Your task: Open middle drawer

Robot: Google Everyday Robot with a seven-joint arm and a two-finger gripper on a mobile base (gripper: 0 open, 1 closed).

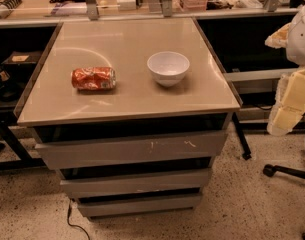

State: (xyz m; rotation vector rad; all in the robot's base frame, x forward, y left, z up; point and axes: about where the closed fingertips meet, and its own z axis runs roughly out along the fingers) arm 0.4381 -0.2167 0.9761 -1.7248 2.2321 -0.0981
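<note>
The middle drawer [136, 182] is a plain grey handleless front, the second of three in the cabinet below the tabletop. Its front sits flush in line with the others, with a dark gap above it, and none of its inside shows. Above it is the larger grey front with white scratch marks [132, 149]. Below it is the shortest grey front [139, 204]. My gripper [288, 106], pale yellow under a white arm, hangs at the right edge of the view. It is to the right of the cabinet and apart from all the drawers.
On the beige tabletop [127, 101] lie a crushed orange can [93, 78] on its side and a white bowl [168, 67]. A cluttered bench [142, 4] runs behind. A chair base [287, 171] stands on the speckled floor at the right. A cable [72, 219] trails at the lower left.
</note>
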